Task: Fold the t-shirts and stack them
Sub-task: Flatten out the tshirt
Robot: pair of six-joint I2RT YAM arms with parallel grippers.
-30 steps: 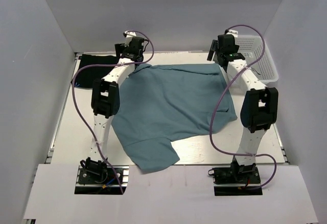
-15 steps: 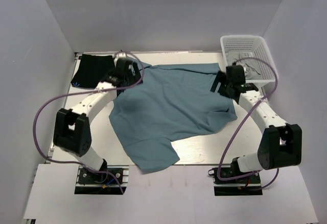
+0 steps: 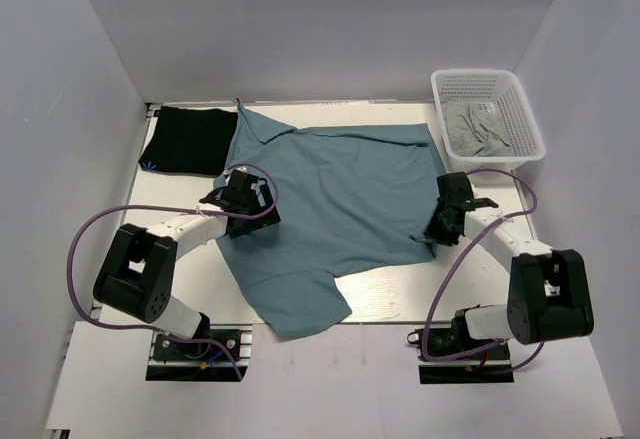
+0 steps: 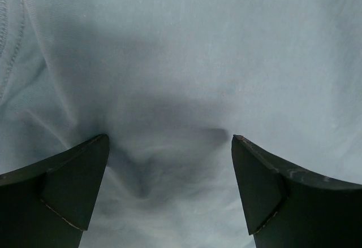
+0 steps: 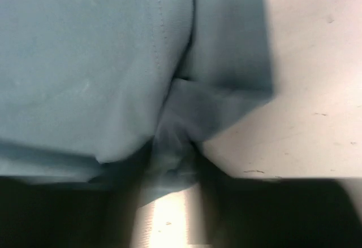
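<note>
teal tee (image 3: 340,199) lies spread out on the worktop (image 3: 400,294), a bit crooked. its far left corner touches the black tee (image 3: 185,141). the first fold looks like it is just starting. left jaws are wide open, low over the left side of the cloth, holding nothing. right jaws look pinched shut on a bunch of cloth at the right edge. next, i think the left jaws must close on their side, then both lift and fold the tee over evenly.
</note>
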